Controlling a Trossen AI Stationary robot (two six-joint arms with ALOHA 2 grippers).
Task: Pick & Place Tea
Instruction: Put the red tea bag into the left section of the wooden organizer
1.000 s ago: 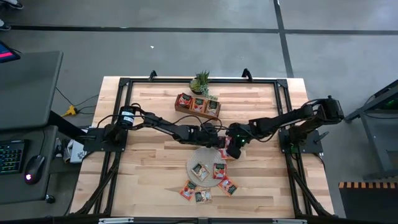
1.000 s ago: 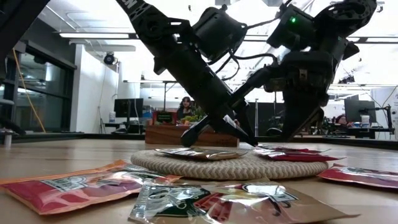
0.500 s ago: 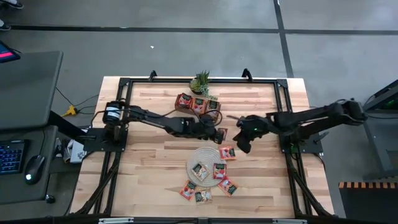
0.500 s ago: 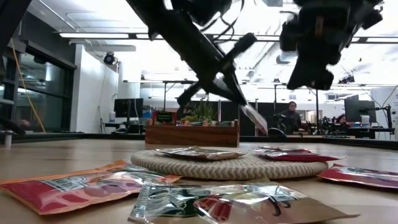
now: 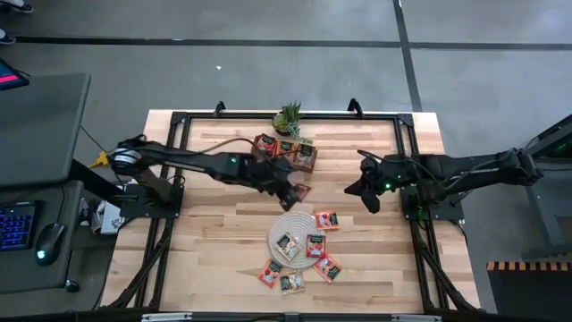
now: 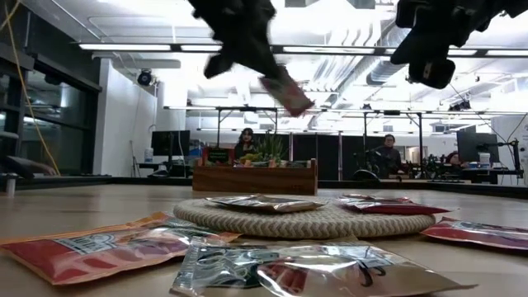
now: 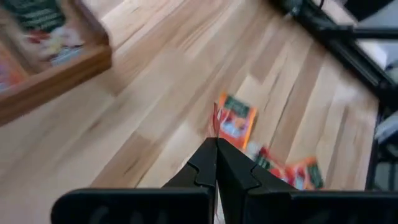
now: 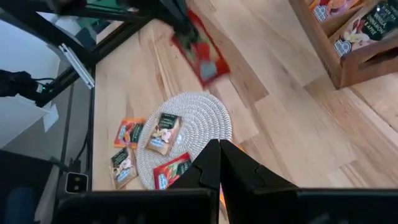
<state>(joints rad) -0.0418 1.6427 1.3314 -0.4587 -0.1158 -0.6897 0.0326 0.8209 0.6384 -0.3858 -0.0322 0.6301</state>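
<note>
My left gripper point(image 5: 291, 186) pinches a flat square red tea sachet point(image 6: 285, 91) by one edge, and it hangs tilted in the air, clear of the wooden table point(image 5: 214, 241). Just below it lies the round whitish woven mat point(image 5: 295, 225) with more red sachets. My right gripper point(image 5: 369, 201) hovers well apart, fingers pressed together, empty.

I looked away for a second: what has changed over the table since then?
The left gripper, shut on a tea sachet, lifted it from beside the mat toward the wooden tray. The right gripper, shut and empty, pulled back to its own side. The other sachets stayed put.
</note>
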